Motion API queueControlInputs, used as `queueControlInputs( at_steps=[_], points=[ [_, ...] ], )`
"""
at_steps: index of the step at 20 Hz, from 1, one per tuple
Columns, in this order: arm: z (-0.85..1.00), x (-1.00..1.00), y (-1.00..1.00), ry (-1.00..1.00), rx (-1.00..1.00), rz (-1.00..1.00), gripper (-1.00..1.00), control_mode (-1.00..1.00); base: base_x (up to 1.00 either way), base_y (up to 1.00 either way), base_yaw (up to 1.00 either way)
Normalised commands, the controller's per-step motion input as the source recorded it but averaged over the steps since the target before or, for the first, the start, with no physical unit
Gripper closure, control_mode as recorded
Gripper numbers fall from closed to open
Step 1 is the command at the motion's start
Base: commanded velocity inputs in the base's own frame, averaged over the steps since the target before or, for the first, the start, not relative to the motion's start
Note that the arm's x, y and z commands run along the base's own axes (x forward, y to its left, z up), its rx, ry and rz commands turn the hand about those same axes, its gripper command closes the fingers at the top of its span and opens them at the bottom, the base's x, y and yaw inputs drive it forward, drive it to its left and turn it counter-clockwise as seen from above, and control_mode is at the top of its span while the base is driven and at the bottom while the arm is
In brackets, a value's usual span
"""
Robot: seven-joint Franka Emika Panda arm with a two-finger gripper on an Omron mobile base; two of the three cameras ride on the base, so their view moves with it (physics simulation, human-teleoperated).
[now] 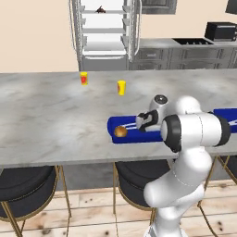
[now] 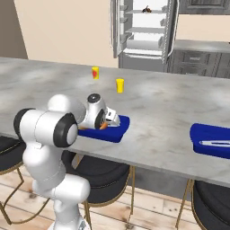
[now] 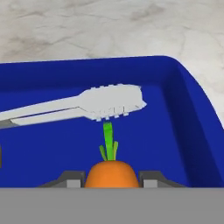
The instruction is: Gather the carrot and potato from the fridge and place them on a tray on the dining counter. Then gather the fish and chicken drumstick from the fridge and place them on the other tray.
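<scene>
My gripper (image 3: 111, 179) is shut on the orange carrot (image 3: 109, 173), whose green top points forward, low over a blue tray (image 3: 43, 74) on the dining counter. In the right base view the gripper (image 2: 110, 121) hangs over that tray (image 2: 117, 131) with the carrot (image 2: 103, 126) in it. The brown potato (image 1: 121, 131) lies at the tray's (image 1: 134, 138) left end, left of the gripper (image 1: 141, 122). Further right stands the other blue tray (image 2: 211, 141). A small dark thing (image 2: 147, 9) lies on the open fridge's top shelf, too small to tell fish from drumstick.
White tongs (image 3: 87, 107) lie in the tray just beyond the carrot. A yellow cup (image 1: 121, 87) and a red-and-yellow cup (image 1: 84, 78) stand further back on the counter (image 1: 46, 115). Dark stools (image 1: 23, 185) sit under its near edge. The fridge (image 1: 104, 28) stands open behind.
</scene>
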Motion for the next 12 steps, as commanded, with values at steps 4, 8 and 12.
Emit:
queueControlInputs(
  at_steps=[4, 8, 12],
  points=[
    [-0.26, 0.28, -0.02, -0.01, 0.0, 0.0, 1.0, -1.0, 0.0, 0.0, 0.0],
    [-0.2, 0.18, -0.01, -0.04, 0.0, 0.0, 1.0, -1.0, 0.0, 0.0, 0.0],
    [-0.16, 0.15, -0.01, -0.04, 0.0, 0.0, 1.0, -1.0, 0.0, 0.0, 0.0]
  ],
)
